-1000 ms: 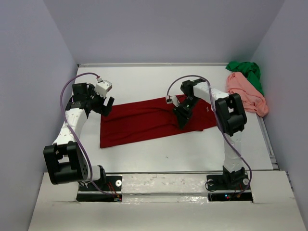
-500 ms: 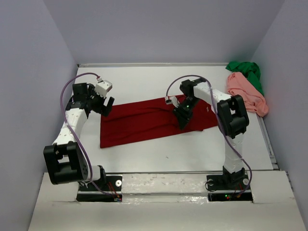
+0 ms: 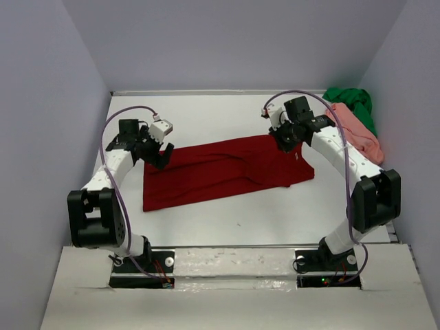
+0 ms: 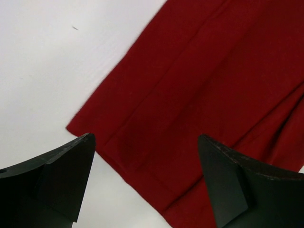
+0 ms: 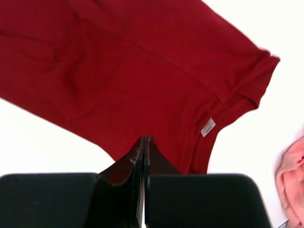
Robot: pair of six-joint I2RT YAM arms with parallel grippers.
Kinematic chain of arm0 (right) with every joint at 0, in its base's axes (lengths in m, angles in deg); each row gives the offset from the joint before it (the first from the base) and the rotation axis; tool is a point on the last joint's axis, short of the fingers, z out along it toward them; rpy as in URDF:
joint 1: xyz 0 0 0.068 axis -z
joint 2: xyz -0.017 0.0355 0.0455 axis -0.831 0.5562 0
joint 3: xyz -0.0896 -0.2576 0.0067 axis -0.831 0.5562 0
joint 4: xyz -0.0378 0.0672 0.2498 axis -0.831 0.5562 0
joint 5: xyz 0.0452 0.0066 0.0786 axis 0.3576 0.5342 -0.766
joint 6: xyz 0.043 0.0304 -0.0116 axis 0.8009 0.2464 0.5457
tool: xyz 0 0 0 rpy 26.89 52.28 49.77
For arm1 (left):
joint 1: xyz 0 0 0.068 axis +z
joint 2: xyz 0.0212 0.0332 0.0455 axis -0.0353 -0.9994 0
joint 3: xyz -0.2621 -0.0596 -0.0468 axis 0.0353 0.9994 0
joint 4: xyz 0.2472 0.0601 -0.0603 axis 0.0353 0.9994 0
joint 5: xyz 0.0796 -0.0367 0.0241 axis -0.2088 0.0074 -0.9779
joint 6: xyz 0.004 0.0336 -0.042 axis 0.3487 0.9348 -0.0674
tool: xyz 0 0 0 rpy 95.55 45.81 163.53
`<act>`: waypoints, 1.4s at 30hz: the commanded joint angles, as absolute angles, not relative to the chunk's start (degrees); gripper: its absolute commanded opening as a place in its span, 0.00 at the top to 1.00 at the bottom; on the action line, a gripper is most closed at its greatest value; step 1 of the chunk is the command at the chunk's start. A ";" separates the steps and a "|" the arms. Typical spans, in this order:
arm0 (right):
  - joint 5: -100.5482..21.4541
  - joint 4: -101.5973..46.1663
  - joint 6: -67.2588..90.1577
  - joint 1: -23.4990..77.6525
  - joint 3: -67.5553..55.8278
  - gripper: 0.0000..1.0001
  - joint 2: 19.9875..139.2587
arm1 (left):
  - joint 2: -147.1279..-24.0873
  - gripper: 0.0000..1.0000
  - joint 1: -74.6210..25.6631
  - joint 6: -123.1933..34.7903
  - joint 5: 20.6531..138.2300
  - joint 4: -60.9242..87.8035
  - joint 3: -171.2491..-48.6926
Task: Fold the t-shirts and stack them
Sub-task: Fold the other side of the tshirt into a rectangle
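Ideally the left gripper [image 4: 145, 137], spread above a corner of the dark red t-shirt [image 4: 204, 90], lowers and pinches it, while the right gripper [image 5: 143, 138], pressed together on nothing, opens first.

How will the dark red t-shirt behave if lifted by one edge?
Probably floppy: the dark red t-shirt lies flat with soft creases, so it would likely drape and sag from one pinch. It is likely light, being thin cloth. Pushed, it would probably bunch, like the crumpled salmon pink t-shirt.
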State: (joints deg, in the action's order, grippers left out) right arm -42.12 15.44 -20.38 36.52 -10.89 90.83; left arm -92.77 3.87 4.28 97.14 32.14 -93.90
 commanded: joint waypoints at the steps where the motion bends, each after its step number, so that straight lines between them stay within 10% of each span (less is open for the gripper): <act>1: -36.48 10.45 -16.29 36.60 -6.35 1.00 92.85 | -96.59 0.06 3.43 5.70 99.65 33.30 -94.93; 42: -35.51 11.33 -17.69 37.65 -4.85 1.00 102.86 | -110.05 0.61 7.65 16.42 93.94 37.34 -101.08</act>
